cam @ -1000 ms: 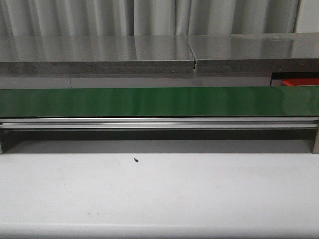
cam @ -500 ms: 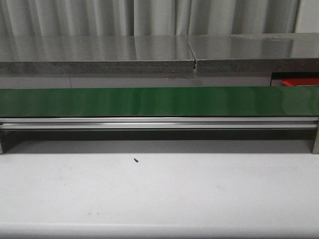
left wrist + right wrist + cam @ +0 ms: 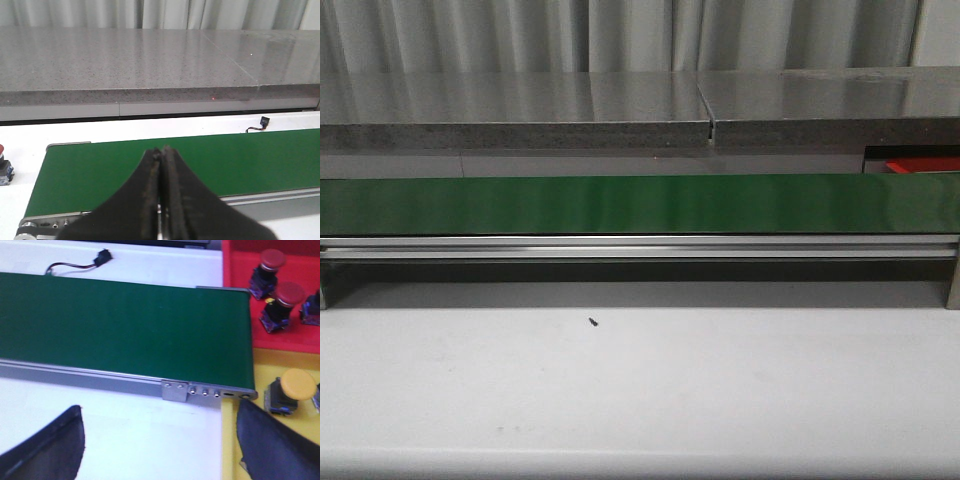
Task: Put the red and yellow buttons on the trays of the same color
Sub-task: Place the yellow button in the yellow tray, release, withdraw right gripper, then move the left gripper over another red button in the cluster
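In the right wrist view, a red tray (image 3: 240,260) holds two red buttons (image 3: 269,266) (image 3: 284,299), and a third dark body pokes in at the picture's edge. Beside it, a yellow tray (image 3: 265,357) holds one yellow button (image 3: 294,388). My right gripper (image 3: 159,412) hangs open and empty over the white table, one finger over the yellow tray's edge. In the left wrist view, my left gripper (image 3: 161,151) is shut with nothing in it, above the green belt (image 3: 240,160). Another red button (image 3: 3,161) stands on the white table past the belt's end. Neither gripper shows in the front view.
The green conveyor belt (image 3: 640,204) spans the front view on its aluminium rail, with a grey stone counter (image 3: 520,105) behind it. A strip of the red tray (image 3: 923,164) shows at the far right. A black connector on a wire (image 3: 102,256) lies behind the belt.
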`<state>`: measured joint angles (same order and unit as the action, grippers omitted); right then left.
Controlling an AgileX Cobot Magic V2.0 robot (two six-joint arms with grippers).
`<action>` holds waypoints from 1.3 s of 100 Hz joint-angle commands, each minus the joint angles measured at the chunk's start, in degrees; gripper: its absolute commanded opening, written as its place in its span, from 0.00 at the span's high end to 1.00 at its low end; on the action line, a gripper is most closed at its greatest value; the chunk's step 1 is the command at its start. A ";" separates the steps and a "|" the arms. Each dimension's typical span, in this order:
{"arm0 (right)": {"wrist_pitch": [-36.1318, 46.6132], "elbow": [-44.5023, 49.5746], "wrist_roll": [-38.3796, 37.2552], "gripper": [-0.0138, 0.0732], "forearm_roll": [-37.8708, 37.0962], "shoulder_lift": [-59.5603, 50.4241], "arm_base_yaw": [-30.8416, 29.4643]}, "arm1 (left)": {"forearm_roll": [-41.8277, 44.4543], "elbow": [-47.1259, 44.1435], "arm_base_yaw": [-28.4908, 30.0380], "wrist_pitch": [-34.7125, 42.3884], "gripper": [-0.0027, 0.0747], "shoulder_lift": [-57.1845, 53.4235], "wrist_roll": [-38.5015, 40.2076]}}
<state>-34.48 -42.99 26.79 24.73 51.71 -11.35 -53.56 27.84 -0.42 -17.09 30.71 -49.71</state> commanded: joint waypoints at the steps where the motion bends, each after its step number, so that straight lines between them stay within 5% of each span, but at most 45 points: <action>1: 1.31 -0.58 1.10 0.19 1.07 -3.25 2.07 | -1.63 1.50 -0.45 2.55 0.99 0.05 0.28; 20: 1.22 2.33 1.37 0.47 0.83 -8.00 3.61 | -1.63 1.50 -0.45 2.55 0.99 0.05 0.28; 40: 1.95 3.51 1.37 0.92 0.79 -10.06 3.61 | -1.63 1.50 -0.45 2.55 0.99 0.05 0.28; 130: 1.68 3.51 1.37 0.92 0.79 -10.06 3.61 | -1.63 1.24 -0.45 0.93 0.97 0.05 0.28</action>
<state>-35.97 -38.08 27.65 24.73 42.01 -7.83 -53.56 27.76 -0.42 -17.85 30.71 -49.71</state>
